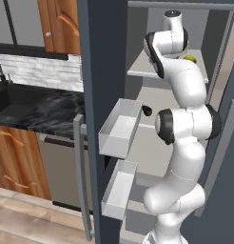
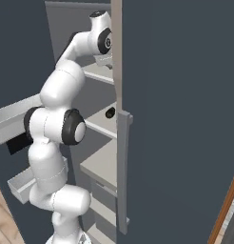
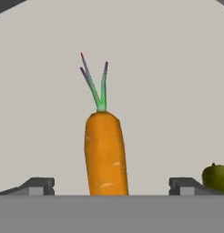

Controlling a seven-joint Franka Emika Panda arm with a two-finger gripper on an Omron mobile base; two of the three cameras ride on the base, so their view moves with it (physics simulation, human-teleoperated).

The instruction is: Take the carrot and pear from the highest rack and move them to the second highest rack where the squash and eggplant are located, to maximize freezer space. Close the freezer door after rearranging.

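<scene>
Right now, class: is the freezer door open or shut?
Open: the freezer door stands swung out, with the shelves exposed and the arm reaching inside.

Two base cameras sit behind the arm [image 1: 185,124], one to its left and one to its right, both looking forward into the open freezer [image 1: 138,90] and sharing its shelves. The hand camera looks close along the fingers [image 3: 41,185] at the carrot [image 3: 105,152] on the top shelf [image 3: 177,91].

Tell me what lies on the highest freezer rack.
A carrot lies between the open fingers, leafy end pointing away. A green pear sits beside it. The arm covers most of that highest rack from the base views.
</scene>
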